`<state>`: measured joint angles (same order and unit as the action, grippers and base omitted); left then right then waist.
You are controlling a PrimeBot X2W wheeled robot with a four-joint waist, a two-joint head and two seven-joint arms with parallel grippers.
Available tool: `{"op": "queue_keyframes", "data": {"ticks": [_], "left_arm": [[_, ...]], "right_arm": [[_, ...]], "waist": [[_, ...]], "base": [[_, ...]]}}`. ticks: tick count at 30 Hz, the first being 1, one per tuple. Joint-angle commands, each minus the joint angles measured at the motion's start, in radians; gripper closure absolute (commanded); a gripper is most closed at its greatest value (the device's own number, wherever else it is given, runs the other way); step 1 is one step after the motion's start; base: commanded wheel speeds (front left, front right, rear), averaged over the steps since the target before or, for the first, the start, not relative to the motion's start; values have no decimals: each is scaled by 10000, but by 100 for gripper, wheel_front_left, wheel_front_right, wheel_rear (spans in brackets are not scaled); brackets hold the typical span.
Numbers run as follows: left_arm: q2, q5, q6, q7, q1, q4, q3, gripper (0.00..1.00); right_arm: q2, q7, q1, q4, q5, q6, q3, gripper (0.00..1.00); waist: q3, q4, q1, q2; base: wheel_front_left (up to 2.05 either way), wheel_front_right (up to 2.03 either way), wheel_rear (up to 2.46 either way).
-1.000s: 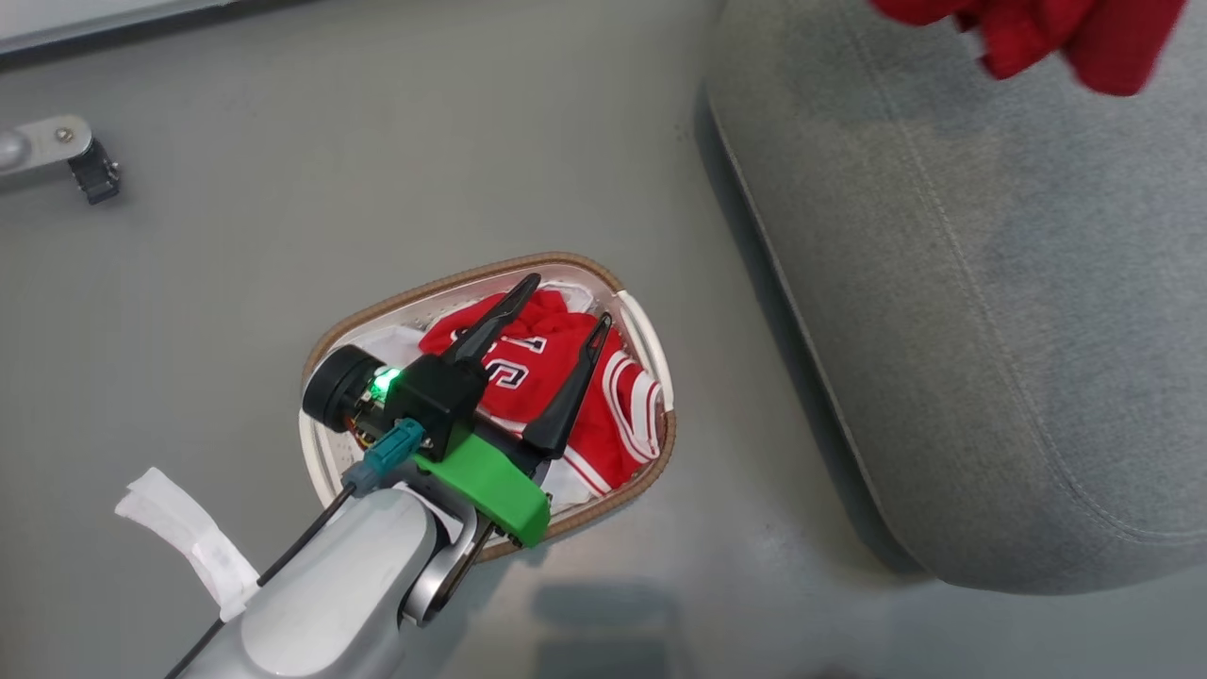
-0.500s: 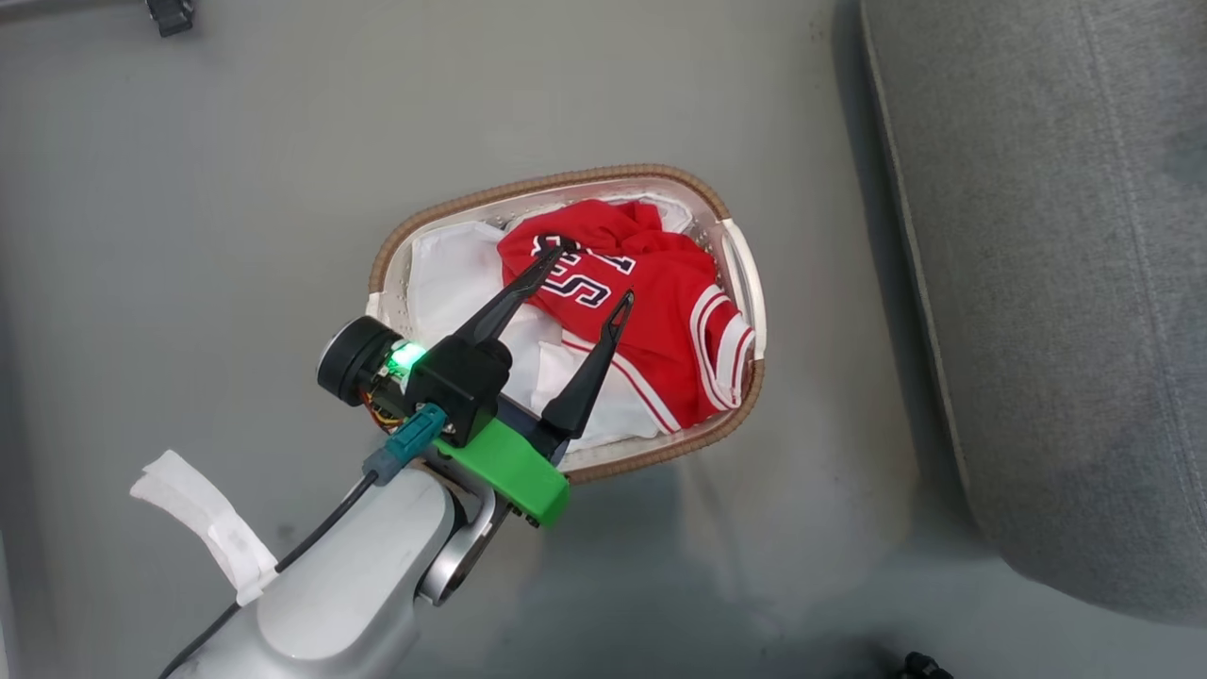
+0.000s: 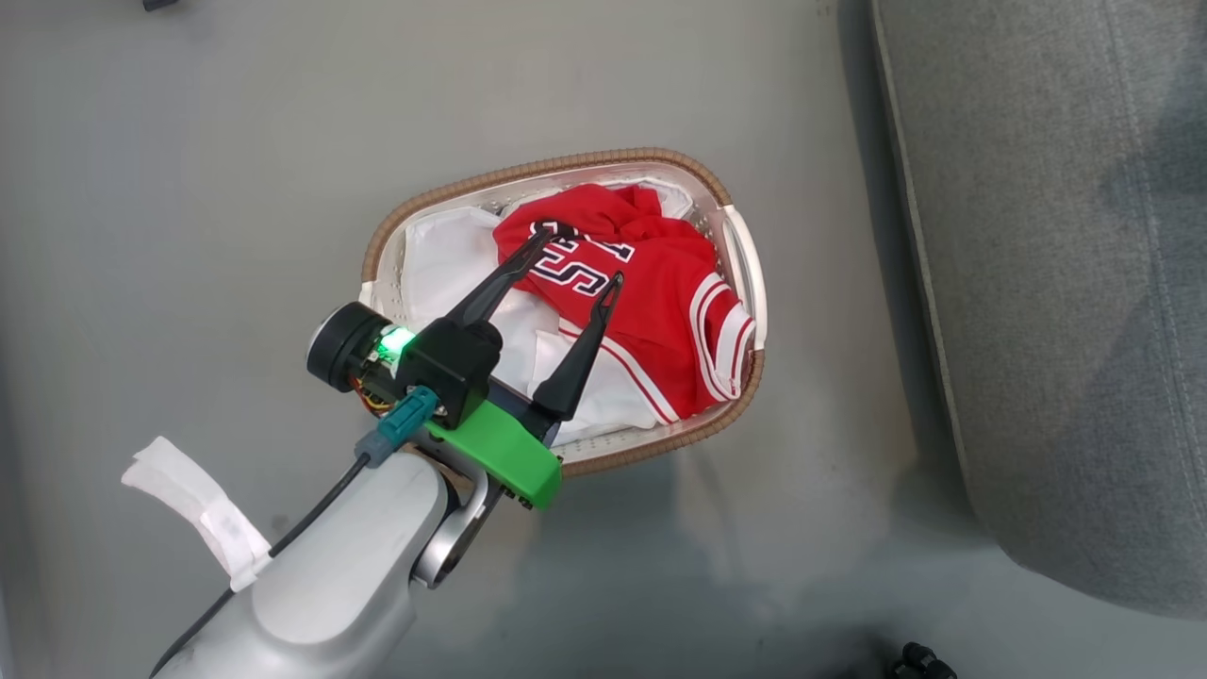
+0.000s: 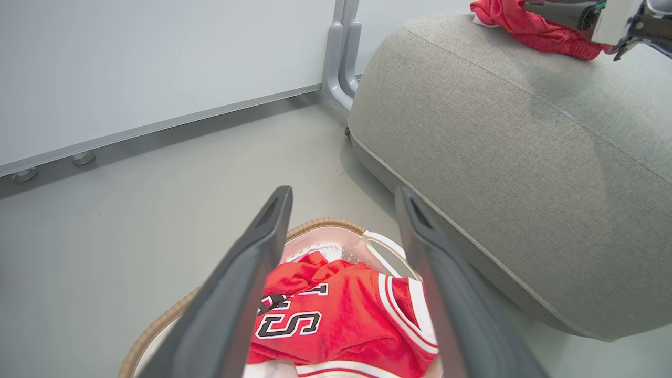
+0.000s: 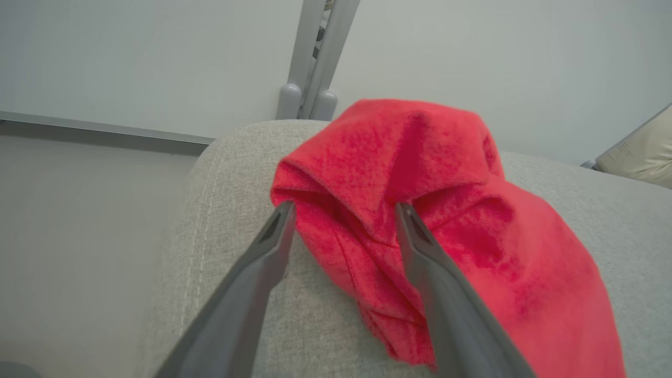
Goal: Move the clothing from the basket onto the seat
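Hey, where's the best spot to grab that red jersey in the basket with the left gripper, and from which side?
Probably the bunched ridge of the red jersey beside its lettering, coming straight down with the open left gripper. That fold stands proud; the flat striped part lies on the white liner, and the basket walls block a sideways approach.

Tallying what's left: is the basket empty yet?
Not empty. A red jersey lies crumpled in the basket over a white liner, beneath the open left gripper.
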<state>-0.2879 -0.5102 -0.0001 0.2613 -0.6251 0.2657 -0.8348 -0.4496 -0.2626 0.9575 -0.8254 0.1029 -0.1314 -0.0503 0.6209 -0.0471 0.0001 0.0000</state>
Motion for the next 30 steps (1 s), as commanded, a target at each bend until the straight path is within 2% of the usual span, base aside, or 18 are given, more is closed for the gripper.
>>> {"op": "queue_keyframes", "data": {"ticks": [1, 11, 19, 25, 30], "left_arm": [[-22, -117, -8, 47, 68, 47, 98, 0], [203, -80, -58, 46, 795, 97, 1101, 0], [482, 171, -73, 47, 1875, 179, 2373, 0], [686, 392, -28, 47, 2922, 201, 3503, 0], [1016, 597, 55, 47, 3883, 12, 4658, 0]], "right_arm": [[47, -23, -319, 141, -74, 13, 21, 0], [379, -27, -1238, 1369, -160, 13, 483, 0], [828, -26, -1791, 2289, 36, 13, 943, 0], [1337, -26, -2637, 2992, 215, 13, 1188, 0], [2032, -27, -3783, 3687, 262, 13, 1206, 0]], "waist": [[-176, -56, -1, 0], [-1473, 69, -1, 0], [-2850, 476, -1, 0], [-3619, 814, -1, 0], [-4155, 1062, -1, 0]], "base": [[0, 0, 0], [0, 0, 0], [0, 0, 0], [0, 0, 0], [0, 0, 0]]}}
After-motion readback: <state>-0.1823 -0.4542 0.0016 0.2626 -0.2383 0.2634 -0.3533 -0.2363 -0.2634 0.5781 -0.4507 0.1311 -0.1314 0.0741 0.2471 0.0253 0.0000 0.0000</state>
